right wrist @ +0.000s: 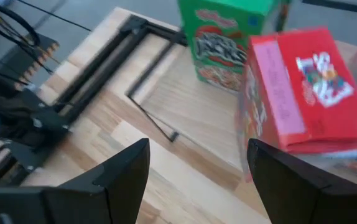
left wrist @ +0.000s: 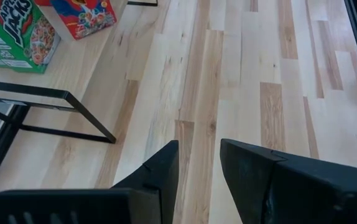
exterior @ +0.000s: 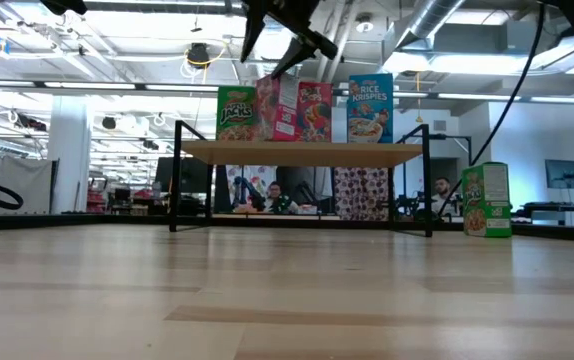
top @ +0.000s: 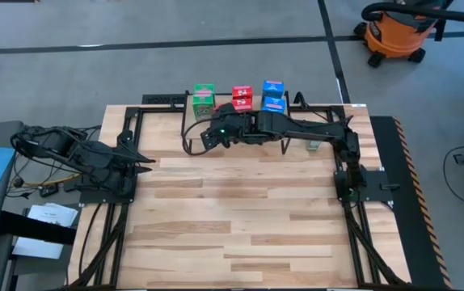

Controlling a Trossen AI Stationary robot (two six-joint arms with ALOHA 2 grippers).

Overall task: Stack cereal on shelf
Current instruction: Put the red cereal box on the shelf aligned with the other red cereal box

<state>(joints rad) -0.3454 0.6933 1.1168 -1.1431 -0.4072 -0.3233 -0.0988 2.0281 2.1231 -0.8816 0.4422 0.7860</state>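
Right gripper (right wrist: 197, 180) open, your red box (right wrist: 300, 87) at 1 o'clock, tilted, long axis upright. Left gripper (left wrist: 197, 165) partly open, parked far.

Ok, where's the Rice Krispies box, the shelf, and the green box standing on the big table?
Rice Krispies box (exterior: 370, 107), low view, middle of its front.
Shelf (exterior: 302, 153), low view, front edge of its wooden top.
Green box on the table (exterior: 486, 200), low view, middle of its front.

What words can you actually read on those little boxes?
"RICE KRISPIES": blue box on the shelf.
"Apple Jacks": green box on the shelf.
Red boxes: print too blurred to read.
Green box on the table: too small to read.
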